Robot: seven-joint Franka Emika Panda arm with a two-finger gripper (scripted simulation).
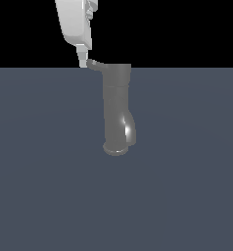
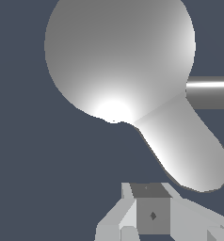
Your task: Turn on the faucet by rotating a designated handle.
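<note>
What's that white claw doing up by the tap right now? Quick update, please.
Claw at the tip of the handle, open or shut unclear. Faucet upright, spout low on its side. Nothing in the way.

You see a flat, uniform slate-blue floor (image 1: 50, 196) that fills the near and middle part of the exterior view and ends at a straight horizontal edge in the far distance, above which the backdrop (image 1: 187, 29) is plain black, without walls, furniture or windows.
</note>
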